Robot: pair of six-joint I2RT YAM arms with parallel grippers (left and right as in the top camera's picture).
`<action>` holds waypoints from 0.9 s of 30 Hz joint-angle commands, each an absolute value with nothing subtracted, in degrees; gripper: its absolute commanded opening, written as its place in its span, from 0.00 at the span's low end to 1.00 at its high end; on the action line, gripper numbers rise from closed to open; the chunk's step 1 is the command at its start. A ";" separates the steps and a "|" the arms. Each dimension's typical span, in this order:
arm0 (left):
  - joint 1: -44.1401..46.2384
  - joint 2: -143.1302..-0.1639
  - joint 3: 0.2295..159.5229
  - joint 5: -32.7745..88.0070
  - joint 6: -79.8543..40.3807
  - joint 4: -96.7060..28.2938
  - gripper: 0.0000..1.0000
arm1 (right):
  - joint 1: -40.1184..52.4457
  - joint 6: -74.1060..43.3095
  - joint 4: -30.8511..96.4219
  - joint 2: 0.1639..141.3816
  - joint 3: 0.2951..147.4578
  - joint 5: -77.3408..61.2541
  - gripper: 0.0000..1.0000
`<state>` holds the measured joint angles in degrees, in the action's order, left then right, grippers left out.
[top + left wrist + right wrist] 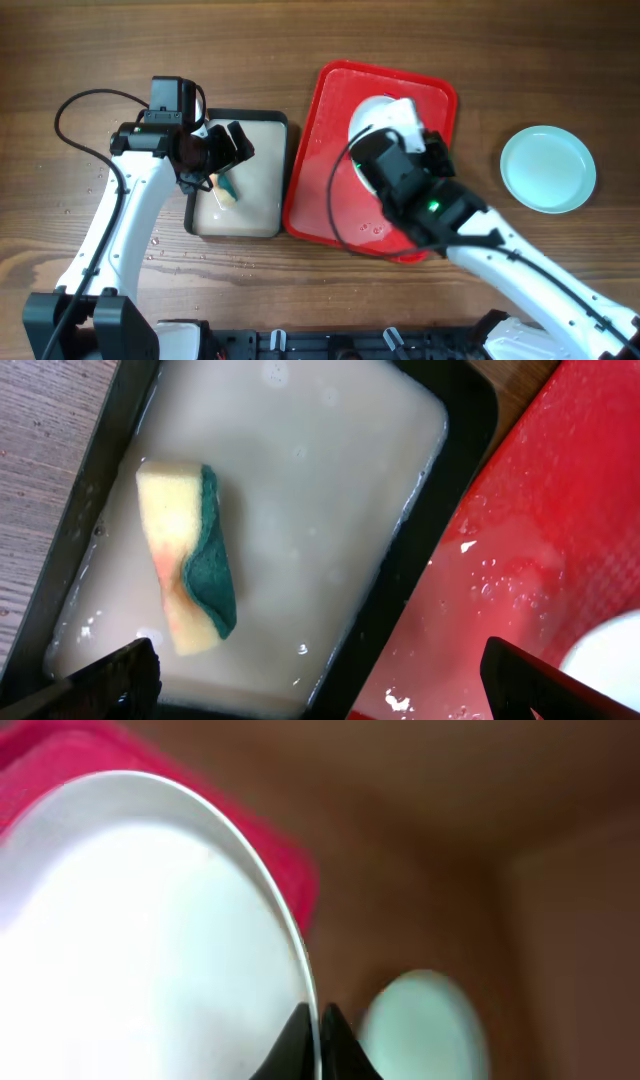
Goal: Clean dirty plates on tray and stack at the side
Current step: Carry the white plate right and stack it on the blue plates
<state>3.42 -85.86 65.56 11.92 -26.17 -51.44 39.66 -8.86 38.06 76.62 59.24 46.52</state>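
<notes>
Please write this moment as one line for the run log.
left gripper: open, above sponge in basin | right gripper: shut on white plate rim, over tray | pale blue plate: on table beside tray

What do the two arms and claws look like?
The left arm and right arm have white links with black joints and wrists. The left claw and right claw are black. A thin black cable runs along each; a green light glows on the right wrist.

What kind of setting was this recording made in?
Probably a robot test bench staged for dishwashing, not a real kitchen: a wooden table, a black-rimmed basin of milky water with a sponge, and a red tray with a white plate.
</notes>
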 commanded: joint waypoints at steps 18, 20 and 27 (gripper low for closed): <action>3.36 -85.17 66.72 12.60 -25.89 -51.44 1.00 | -44.49 -25.02 38.28 93.08 59.24 -14.96 0.48; 3.36 -85.17 66.72 12.60 -25.89 -51.42 1.00 | -43.57 -21.78 40.03 89.86 59.24 -26.92 0.50; 3.36 -85.17 66.72 12.60 -25.89 -51.44 1.00 | -23.83 -7.07 50.85 53.54 59.24 -43.99 0.56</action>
<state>3.42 -85.86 65.56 11.94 -26.17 -51.44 -29.82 -12.08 50.17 64.10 59.16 -37.67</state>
